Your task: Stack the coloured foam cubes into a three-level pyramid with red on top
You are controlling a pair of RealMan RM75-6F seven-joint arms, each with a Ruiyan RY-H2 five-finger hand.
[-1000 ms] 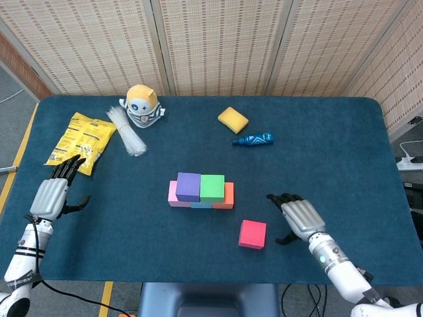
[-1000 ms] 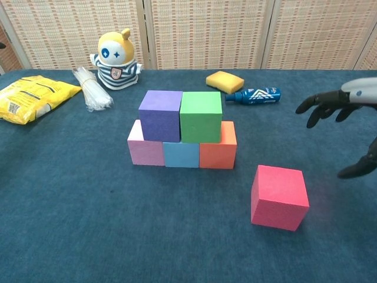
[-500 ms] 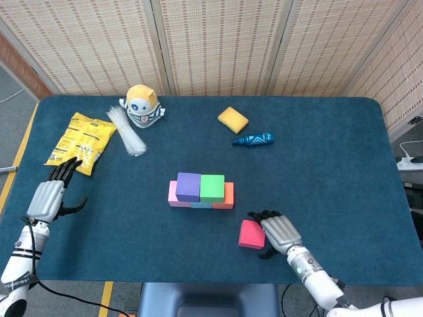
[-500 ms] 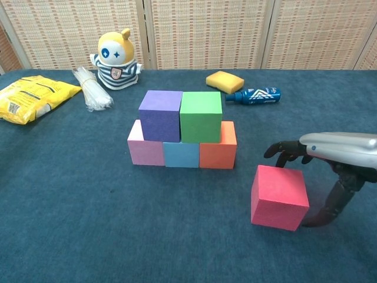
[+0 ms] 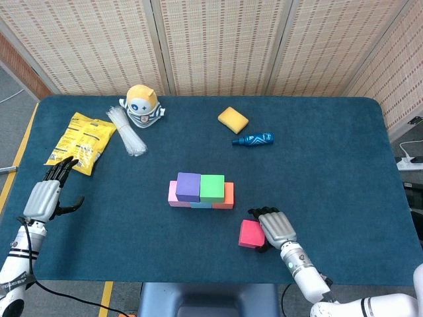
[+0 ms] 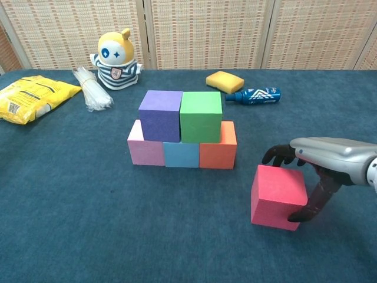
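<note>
Right hand (image 6: 321, 162) touches the red cube (image 6: 278, 196) beside the two-level stack (image 6: 182, 130)

Right hand (image 6: 321, 162) now down over red cube (image 6: 277, 196), fingers at far edge, thumb on near face; seemingly gripping. Left hand (image 5: 45, 196) drifts slightly outward.

Head view: high above the near edge, looking steeply down over the whole table (image 5: 330, 152). Chest view: low, close, facing the far screens across the table. Shared: cube stack (image 5: 200, 190) (image 6: 181, 131), right hand (image 5: 276, 228) (image 6: 321, 165).
</note>
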